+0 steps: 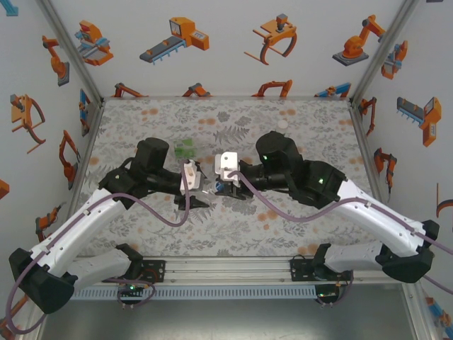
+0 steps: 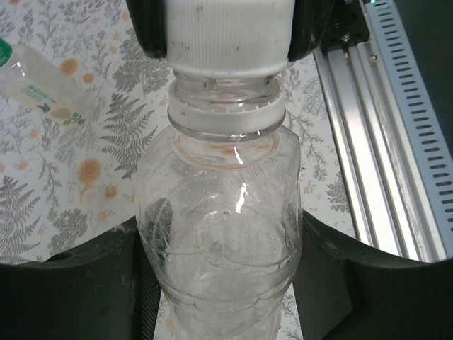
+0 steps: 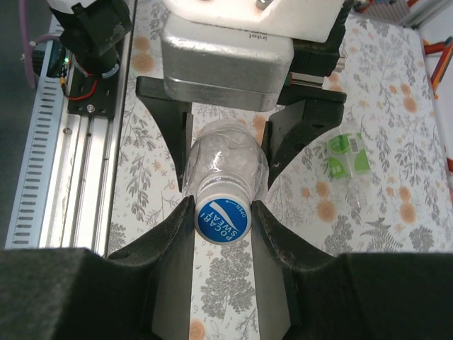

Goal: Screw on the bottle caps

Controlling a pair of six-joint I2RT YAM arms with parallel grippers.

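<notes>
My left gripper (image 2: 223, 283) is shut on the body of a clear bottle (image 2: 223, 234), held roughly upright between the two arms at the table's middle (image 1: 210, 185). A blue-topped cap (image 3: 223, 218) with white ribbed sides (image 2: 223, 35) sits on that bottle's neck. My right gripper (image 3: 223, 216) is shut on this cap, one black finger on each side. Another bottle (image 1: 186, 149), with a green-and-white label, lies on the table behind the grippers (image 3: 343, 152). A clear bottle with a green cap (image 1: 283, 124) is at the back right.
The aluminium rail (image 2: 382, 142) with the arm bases runs along the table's near edge. The floral tabletop (image 1: 233, 227) is walled at the back and on both sides. The left wrist's camera housing (image 3: 226, 64) hangs close in front of my right gripper.
</notes>
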